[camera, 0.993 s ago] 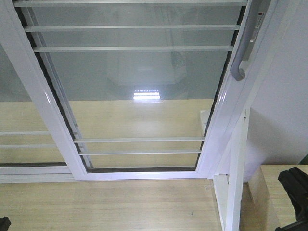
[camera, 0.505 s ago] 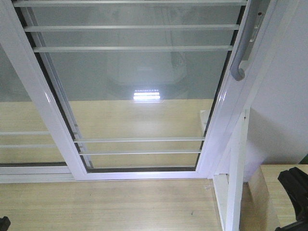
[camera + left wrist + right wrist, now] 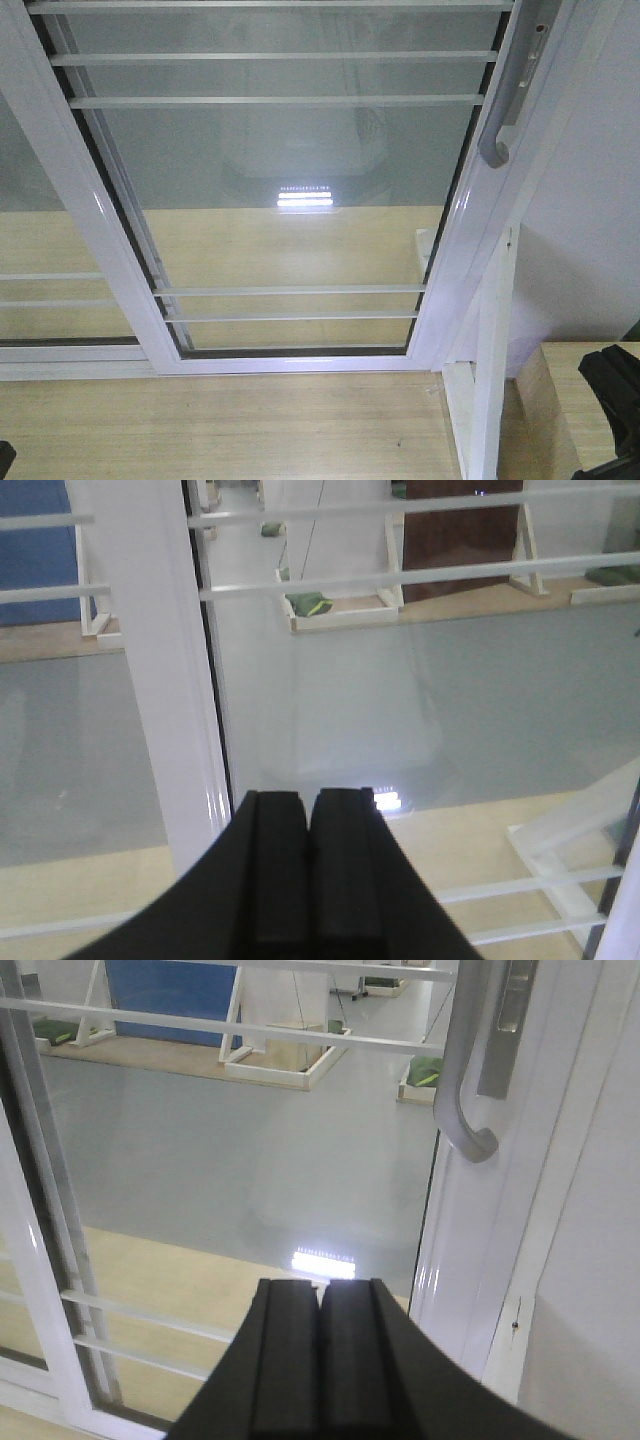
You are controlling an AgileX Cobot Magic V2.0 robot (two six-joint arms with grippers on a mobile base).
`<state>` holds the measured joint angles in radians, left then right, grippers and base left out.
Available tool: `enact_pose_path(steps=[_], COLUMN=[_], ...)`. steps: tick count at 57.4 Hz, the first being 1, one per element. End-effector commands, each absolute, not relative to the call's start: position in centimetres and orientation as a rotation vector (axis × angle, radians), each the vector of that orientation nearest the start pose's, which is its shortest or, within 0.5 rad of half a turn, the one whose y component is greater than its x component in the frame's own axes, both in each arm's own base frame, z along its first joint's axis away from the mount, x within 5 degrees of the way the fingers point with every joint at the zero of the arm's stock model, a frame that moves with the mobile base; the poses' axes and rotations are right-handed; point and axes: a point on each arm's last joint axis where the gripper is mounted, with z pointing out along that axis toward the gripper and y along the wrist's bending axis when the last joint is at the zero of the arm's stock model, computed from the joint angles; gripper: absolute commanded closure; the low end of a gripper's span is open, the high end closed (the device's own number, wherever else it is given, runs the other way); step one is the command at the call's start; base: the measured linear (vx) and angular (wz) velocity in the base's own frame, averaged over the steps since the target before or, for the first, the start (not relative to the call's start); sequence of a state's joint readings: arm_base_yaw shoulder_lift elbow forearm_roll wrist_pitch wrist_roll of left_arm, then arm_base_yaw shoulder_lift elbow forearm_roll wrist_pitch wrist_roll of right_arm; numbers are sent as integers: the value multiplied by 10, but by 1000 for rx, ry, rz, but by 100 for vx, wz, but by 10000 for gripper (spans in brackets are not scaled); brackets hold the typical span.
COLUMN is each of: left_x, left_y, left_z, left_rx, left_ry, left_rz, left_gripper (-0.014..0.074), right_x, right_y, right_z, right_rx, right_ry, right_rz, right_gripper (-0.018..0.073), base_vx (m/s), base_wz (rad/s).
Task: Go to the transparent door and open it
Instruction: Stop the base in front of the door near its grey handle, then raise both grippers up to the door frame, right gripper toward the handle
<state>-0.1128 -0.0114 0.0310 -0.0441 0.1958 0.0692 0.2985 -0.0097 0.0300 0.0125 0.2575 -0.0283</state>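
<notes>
With the transparent door (image 3: 290,180) filling mid-frame and its grey handle (image 3: 457,1070) at upper right, the right end effector (image 3: 321,1295), pressed together like the left end effector (image 3: 308,805), is best parted before the handle is hooked

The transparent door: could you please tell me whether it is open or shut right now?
Shut: the transparent door has its upright with the grey handle set against the white jamb, no gap showing.
</notes>
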Motion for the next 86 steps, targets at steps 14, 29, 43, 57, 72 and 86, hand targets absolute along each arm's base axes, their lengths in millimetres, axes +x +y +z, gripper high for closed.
enact_pose_path(steps=[14, 29, 43, 57, 72, 86], left_x=[56, 56, 49, 55, 118, 210], left_y=[-7, -6, -4, -6, -13, -22], left_z=[194, 201, 232, 285, 354, 379], left_rx=[95, 87, 35, 24, 28, 24], left_ry=[1578, 1506, 1203, 1296, 1410, 1453], left_rz=[-88, -87, -115, -148, -141, -133], left_gripper=[600, 600, 600, 600, 600, 600], right_x=[54, 54, 49, 47, 97, 178], right_y=[17, 17, 15, 15, 31, 54], right_z=[195, 202, 229, 290, 360, 392], right_rx=[-257, -283, -223, -263, -288, -334], right_ry=[1570, 1480, 1260, 1356, 1526, 1577], right_rz=[216, 177, 212, 187, 190, 136], right_gripper=[564, 564, 564, 564, 564, 564], base_vx=[0, 0, 0, 0, 0, 0], base_wz=[0, 0, 0, 0, 0, 0])
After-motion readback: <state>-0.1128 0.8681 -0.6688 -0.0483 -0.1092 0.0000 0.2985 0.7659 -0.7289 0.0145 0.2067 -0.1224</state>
